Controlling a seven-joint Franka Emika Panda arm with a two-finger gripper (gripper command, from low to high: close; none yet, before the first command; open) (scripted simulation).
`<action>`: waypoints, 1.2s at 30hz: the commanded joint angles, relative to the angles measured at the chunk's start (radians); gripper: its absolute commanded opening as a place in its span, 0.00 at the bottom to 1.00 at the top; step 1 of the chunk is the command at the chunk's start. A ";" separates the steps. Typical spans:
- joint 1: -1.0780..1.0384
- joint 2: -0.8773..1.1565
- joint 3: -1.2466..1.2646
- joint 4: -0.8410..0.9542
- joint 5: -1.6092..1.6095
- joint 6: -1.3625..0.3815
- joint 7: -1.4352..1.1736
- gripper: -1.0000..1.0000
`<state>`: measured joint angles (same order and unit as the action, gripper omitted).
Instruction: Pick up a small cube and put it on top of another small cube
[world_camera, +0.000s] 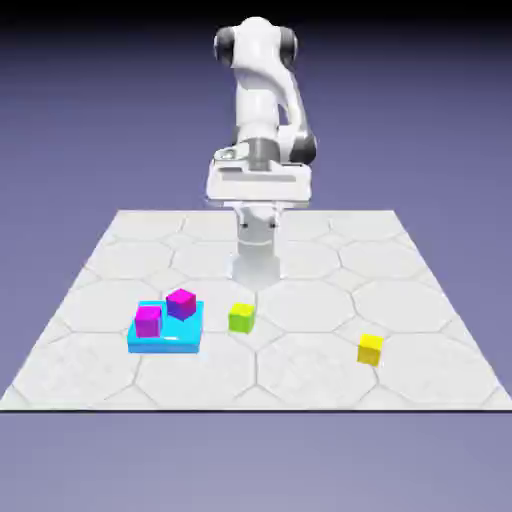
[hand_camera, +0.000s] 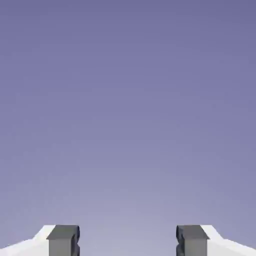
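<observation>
The small lime cube (world_camera: 241, 318) rests on the table a little to the exterior view's left of centre, with nothing on it. My gripper (hand_camera: 127, 241) is open: in the hand view its two grey fingertips (hand_camera: 63, 240) stand wide apart with only blue-violet backdrop between them. The white hand (world_camera: 258, 186) is held high above the table's far edge, well away from every cube, and points level rather than down at the table. No cube appears in the hand view.
A flat cyan block (world_camera: 166, 341) lies to the left of the lime cube and carries two magenta cubes (world_camera: 181, 303) (world_camera: 148, 321). A pure yellow cube (world_camera: 370, 349) sits alone towards the exterior view's right front. The table (world_camera: 300, 380) is pale with hexagon tiles.
</observation>
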<state>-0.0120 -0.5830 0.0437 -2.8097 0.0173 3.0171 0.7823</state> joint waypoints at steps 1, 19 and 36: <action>-0.020 -0.011 0.036 0.000 0.014 -0.017 0.034 0.50; -0.377 -0.205 0.689 0.005 0.273 -0.314 0.650 0.50; -0.715 -0.389 1.305 0.009 0.518 -0.595 1.232 0.50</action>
<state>-0.7271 -0.9721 1.3484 -2.8012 0.5348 2.4223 2.0139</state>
